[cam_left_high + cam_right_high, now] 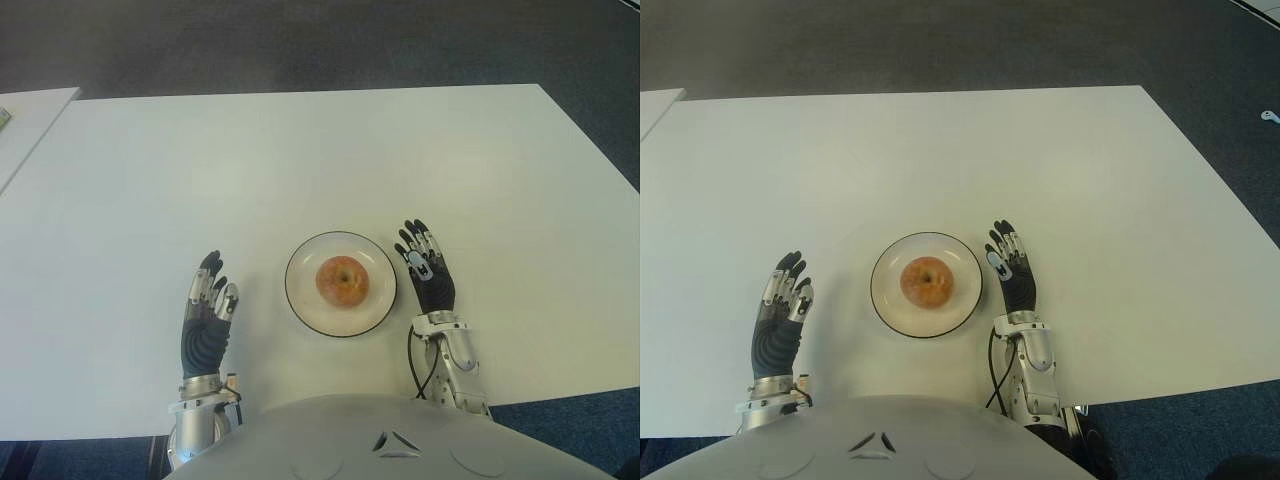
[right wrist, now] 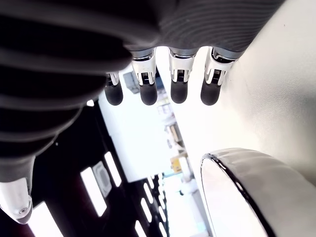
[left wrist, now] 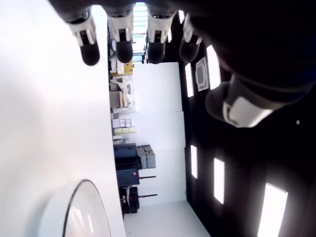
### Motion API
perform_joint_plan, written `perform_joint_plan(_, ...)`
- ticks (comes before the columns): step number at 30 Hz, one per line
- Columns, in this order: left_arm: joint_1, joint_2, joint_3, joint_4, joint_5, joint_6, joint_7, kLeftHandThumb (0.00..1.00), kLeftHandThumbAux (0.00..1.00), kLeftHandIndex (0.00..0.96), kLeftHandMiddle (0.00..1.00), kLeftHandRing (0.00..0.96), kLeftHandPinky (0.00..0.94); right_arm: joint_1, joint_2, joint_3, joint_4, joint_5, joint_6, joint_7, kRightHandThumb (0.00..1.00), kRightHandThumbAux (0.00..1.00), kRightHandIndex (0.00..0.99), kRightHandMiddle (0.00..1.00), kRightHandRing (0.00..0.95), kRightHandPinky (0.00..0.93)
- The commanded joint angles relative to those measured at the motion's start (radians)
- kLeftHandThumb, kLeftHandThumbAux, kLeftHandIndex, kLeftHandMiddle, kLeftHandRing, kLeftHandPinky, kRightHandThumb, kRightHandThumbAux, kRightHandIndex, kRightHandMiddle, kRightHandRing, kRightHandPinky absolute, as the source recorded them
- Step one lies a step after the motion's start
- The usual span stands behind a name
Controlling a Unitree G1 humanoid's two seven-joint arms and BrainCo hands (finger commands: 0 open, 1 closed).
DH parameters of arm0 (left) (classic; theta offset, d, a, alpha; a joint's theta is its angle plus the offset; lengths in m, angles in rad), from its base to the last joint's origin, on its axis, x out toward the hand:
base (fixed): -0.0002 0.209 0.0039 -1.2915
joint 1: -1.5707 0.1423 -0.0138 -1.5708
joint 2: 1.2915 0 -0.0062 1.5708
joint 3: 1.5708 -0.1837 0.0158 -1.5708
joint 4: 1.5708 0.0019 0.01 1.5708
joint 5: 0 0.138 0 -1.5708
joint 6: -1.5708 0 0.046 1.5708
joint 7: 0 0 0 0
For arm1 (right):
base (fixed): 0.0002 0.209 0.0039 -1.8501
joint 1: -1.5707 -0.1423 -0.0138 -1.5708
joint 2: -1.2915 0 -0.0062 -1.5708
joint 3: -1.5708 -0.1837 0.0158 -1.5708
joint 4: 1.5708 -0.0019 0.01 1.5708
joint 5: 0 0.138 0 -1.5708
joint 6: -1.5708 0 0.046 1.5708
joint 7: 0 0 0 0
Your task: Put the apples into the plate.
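Left eye view: apple (image 1: 343,280) centred on plate (image 1: 303,300).

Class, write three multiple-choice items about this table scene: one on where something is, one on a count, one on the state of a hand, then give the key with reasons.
1. Where is the round reddish-orange apple?
A. on the bare table
B. on the white plate
C. in the right hand

2. How many apples are in view?
A. one
B. two
C. three

3. How is the right hand?
A. closed on the apple
B. open, holding nothing
C. gripping the plate rim

Key: 1 B, the apple sits mid-plate on the white black-rimmed plate. 2 A, only one shows on the white table. 3 B, its fingers are extended beside the plate; the left hand is likewise open on the other side.
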Motion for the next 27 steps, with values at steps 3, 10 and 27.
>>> perform_joint_plan(3,0.006,-0.022,0.001,0.063,-0.002,-0.062,0.017,0.181,0.510,0.013,0.000,0.000,0.000,0.036,0.050,-0.004,0.032,0.002,-0.001,-0.026,0.223,0.557,0.000,0.000,0.000,0.000)
perform_joint_plan(10,-0.022,-0.050,-0.016,0.085,0.028,-0.092,0.039,0.197,0.514,0.041,0.000,0.000,0.000,0.037,0.024,-0.009,0.037,-0.008,-0.001,-0.019,0.216,0.536,0.000,0.000,0.000,0.000)
perform_joint_plan(27,-0.153,-0.017,0.009,0.258,0.119,-0.184,0.085,0.091,0.515,0.010,0.000,0.000,0.000,-0.030,-0.020,-0.060,0.089,-0.035,-0.004,-0.009,0.198,0.564,0.000,0.000,0.000,0.000)
